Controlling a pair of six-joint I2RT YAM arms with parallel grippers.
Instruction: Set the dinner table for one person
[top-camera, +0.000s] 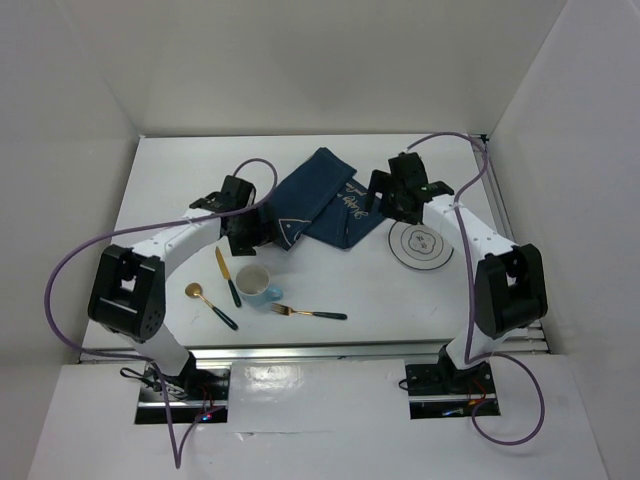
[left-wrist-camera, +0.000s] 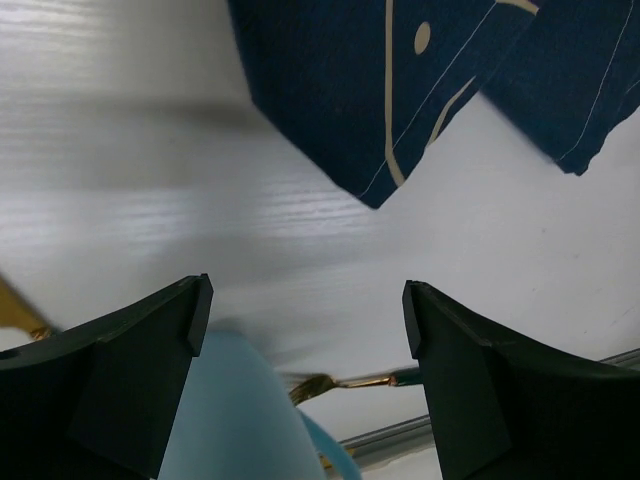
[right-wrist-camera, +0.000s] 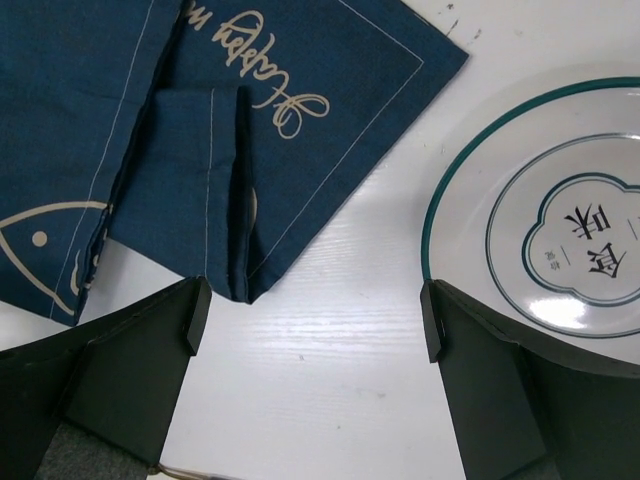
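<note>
White, wood-grained bench (top-camera: 360, 285) fills the middle of the top view, a metal rail (top-camera: 350, 350) along its near edge just beyond the two arm bases. Nearest that rail lies a gold fork (top-camera: 310, 313) with a dark handle, pointing left toward a pale blue mug (top-camera: 257, 285) that stands upright. Left of the mug lie a gold spoon (top-camera: 208, 303) and, a little farther back, a gold-bladed knife (top-camera: 226, 276), both with dark handles and both set at a slant. Behind the mug hangs the left pincer (left-wrist-camera: 305, 310), its jaws spread wide with nothing between them, over bare bench between the mug and the near corner of a navy blue placemat (top-camera: 320, 200). That placemat lies askew and partly folded over itself at the centre, with pale script and a fish outline showing on it. To its right sits a white plate (top-camera: 420, 243) with a teal ring and dark characters in the middle, just beside the cloth's corner but apart from it. The right pincer (right-wrist-camera: 310, 310) hovers over the strip of bench between the folded cloth and the plate, likewise wide open and empty.
</note>
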